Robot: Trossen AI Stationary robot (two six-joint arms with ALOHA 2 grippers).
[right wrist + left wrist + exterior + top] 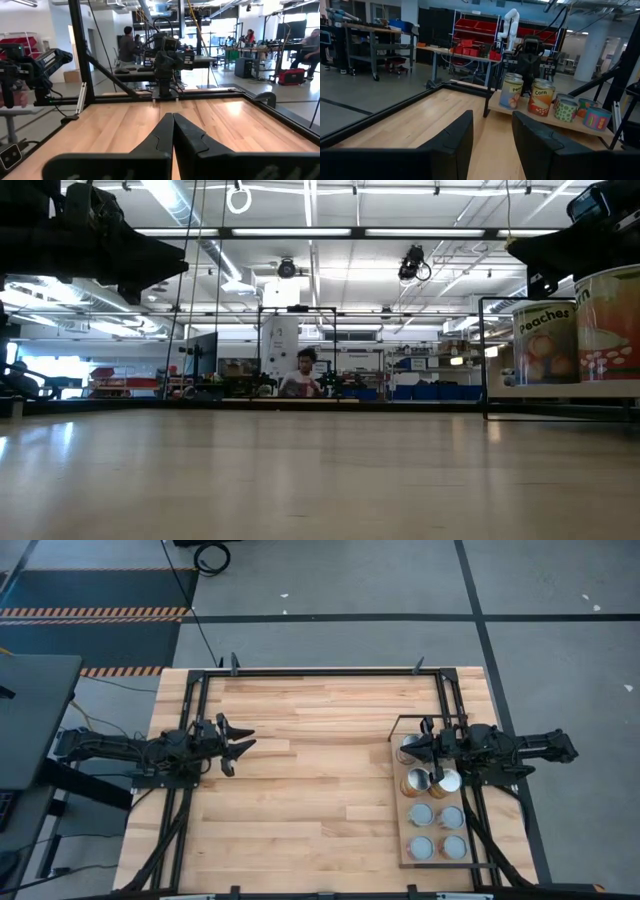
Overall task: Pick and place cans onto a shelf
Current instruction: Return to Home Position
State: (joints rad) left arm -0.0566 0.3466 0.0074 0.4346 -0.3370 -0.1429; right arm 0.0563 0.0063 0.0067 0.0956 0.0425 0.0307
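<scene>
Cans [421, 814] on shelf [401, 832]: rigid, slick metal, probably heavy, so grip mid-wall across the diameter. Left hand [245, 740] partly open, empty, over worktop [320, 770]. Right hand [172, 120] pinched closed, empty, above shelf.

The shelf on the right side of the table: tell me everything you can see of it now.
The shelf is a flat pale wooden board edged by a thin black wire frame that rises at one end. It stands raised above the tabletop near the right edge. At least six cans stand upright on it in two rows: a taller Peaches can and Corn can, then shorter ones. The right end effector, shut, hangs over that end.
</scene>
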